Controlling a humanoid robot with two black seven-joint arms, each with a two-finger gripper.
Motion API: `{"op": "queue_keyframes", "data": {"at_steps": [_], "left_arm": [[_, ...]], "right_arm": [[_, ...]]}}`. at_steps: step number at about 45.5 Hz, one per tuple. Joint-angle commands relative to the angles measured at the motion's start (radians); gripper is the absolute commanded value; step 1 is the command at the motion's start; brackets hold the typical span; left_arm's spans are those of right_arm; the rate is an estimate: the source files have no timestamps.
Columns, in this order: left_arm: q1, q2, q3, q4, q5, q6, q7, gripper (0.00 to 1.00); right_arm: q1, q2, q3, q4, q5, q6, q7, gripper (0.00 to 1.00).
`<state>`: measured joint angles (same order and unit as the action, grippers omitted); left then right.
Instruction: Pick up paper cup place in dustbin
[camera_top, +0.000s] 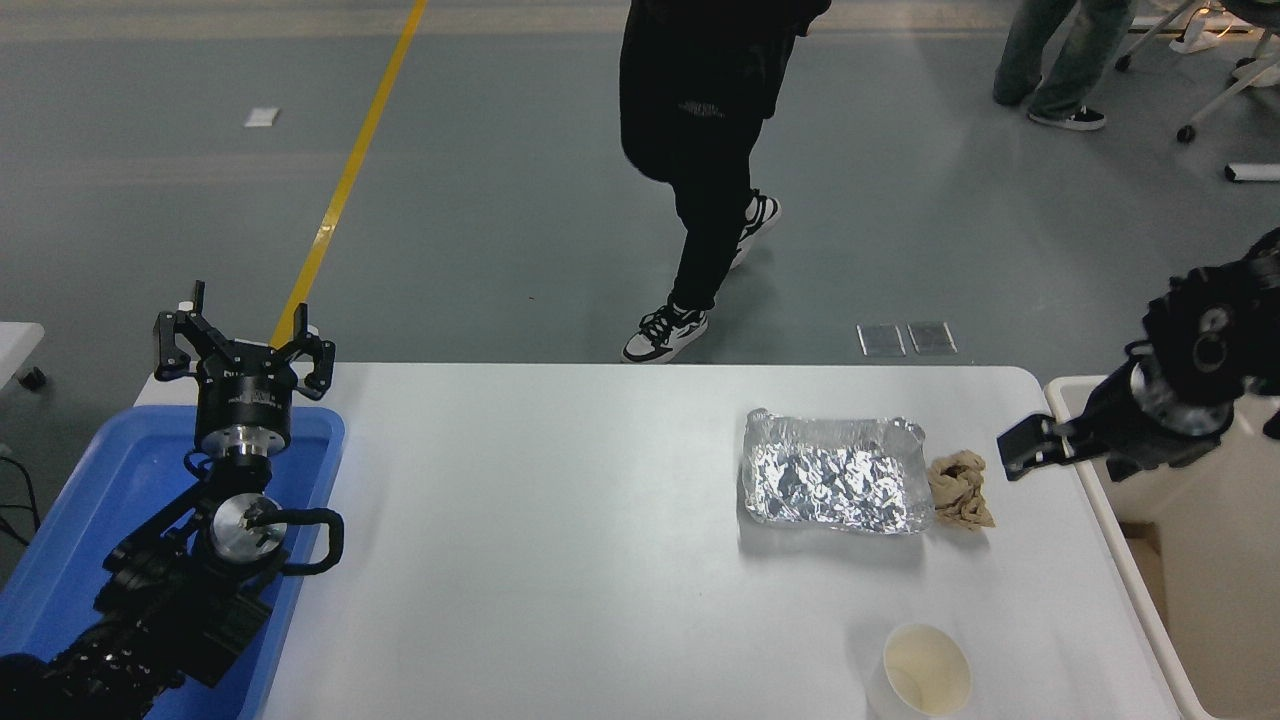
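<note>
The paper cup (927, 670) stands upright on the white table (550, 520) near its front edge at the right, its cream inside showing. The cream-beige dustbin (1215, 600) stands beside the table's right edge. My right gripper (1033, 448) is raised above the table's right edge, at the bin's left rim, well behind and to the right of the cup; it holds nothing that I can see. My left gripper (243, 343) is parked at the lower left, open and empty.
A foil tray (835, 485) lies behind the cup, with a crumpled brown paper wad (960, 490) at its right side. A blue plastic tray (70, 510) sits under the left arm. A person (700, 150) walks past the table's far side.
</note>
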<state>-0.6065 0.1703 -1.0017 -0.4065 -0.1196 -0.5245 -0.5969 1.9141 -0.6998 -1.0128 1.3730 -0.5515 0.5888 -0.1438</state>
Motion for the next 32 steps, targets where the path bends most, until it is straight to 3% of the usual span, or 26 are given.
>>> {"op": "queue_keyframes", "data": {"at_steps": [1, 11, 32], "left_arm": [[0.001, 0.000, 0.000, 0.000, 0.000, 0.000, 0.000, 0.99], [-0.001, 0.002, 0.000, 0.000, 0.000, 0.000, 0.000, 0.99], [0.001, 0.000, 0.000, 0.000, 0.000, 0.000, -0.001, 0.99]], "right_arm": [[0.384, -0.026, -0.251, 0.181, 0.070, 0.083, 0.003, 1.00], [0.631, 0.057, -0.334, 0.291, 0.130, 0.197, 0.004, 1.00], [0.715, 0.244, -0.336, 0.372, 0.353, 0.197, 0.006, 1.00]]}}
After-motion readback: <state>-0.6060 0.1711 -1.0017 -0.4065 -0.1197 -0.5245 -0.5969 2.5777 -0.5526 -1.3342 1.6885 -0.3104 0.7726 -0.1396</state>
